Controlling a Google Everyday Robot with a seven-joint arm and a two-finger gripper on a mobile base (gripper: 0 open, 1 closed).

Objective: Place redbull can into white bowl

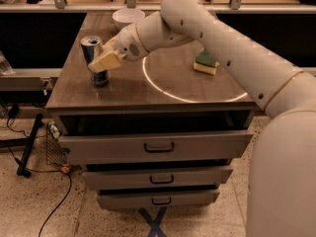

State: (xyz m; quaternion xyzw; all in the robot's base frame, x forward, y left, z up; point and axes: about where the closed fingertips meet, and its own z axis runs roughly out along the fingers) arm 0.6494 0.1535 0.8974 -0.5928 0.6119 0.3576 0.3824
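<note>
The redbull can (93,49) stands upright near the left edge of the brown table top, silver and blue with its pull-tab top showing. The gripper (102,63) is right at the can, its cream tip crossing the can's middle on the right side and hiding part of it. The white bowl (127,17) sits at the back of the table, behind the arm's wrist and partly covered by it. The can is on the table, well apart from the bowl.
A green and yellow sponge (206,62) lies at the right of the table (163,95), inside a bright ring of light. The big white arm crosses from the right foreground. Drawers (158,146) are below; cables and a stand leg lie on the floor at left.
</note>
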